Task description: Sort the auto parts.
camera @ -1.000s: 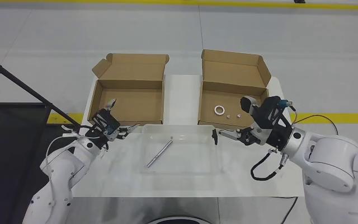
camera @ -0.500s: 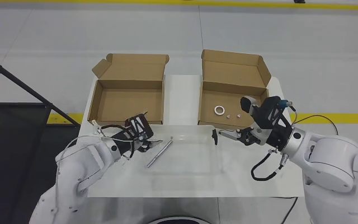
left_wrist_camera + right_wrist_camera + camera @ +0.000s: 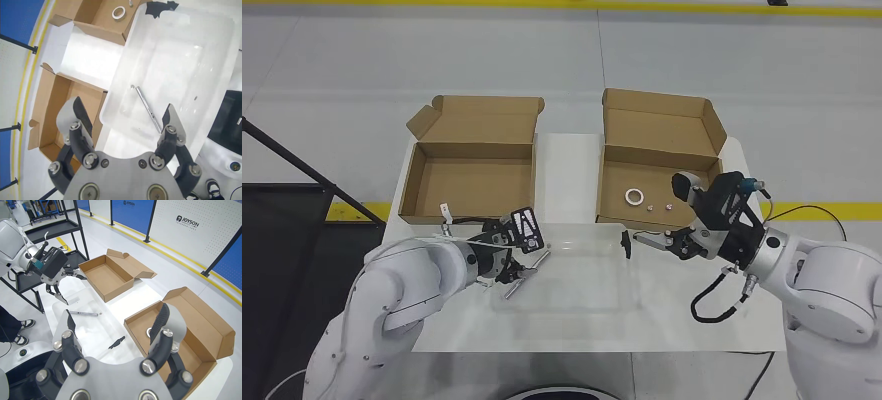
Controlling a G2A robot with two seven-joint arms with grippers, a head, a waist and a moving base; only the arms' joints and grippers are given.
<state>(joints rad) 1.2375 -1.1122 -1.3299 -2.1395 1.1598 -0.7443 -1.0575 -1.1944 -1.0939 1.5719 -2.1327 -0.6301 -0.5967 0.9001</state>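
Since the coming move turns on how the metal rod [image 3: 527,272] lies to the left gripper [image 3: 123,102], that relation gets most of this entry. Just beyond the far-left corner of the clear tray [image 3: 582,300] sits the left cardboard box [image 3: 470,188], open, nothing seen inside. The left gripper hangs over the tray's left end, jaws spread wide, nothing between them. Rod: flat on the tray floor at that same end, just below and slightly ahead of the gripper. Its long axis slants from the tray's near-left toward its middle. In the left wrist view it runs away from the wrist, so the jaws would close across its thin width, not along it. Offset noted: the rod's near end sits close beside one fingertip [image 3: 171,118], not centred in the gap. Judgement: a small sideways correction, then a straight descent, should bracket it. A tiny speck [image 3: 132,86] lies by the rod's far end, too small to identify. Left arm pose: forearm across the tray's left edge, wrist pitched down at the tray floor; clearly the nearer arm. Above the tray's right end the right gripper [image 3: 115,308] has its jaws likewise apart and empty, well apart from the rod, near a scrap of black tape [image 3: 625,241] on the tray's right rim. Just beyond the tray's far-right corner, the right cardboard box [image 3: 682,185] holds a white ring [image 3: 636,196] and two small bits.
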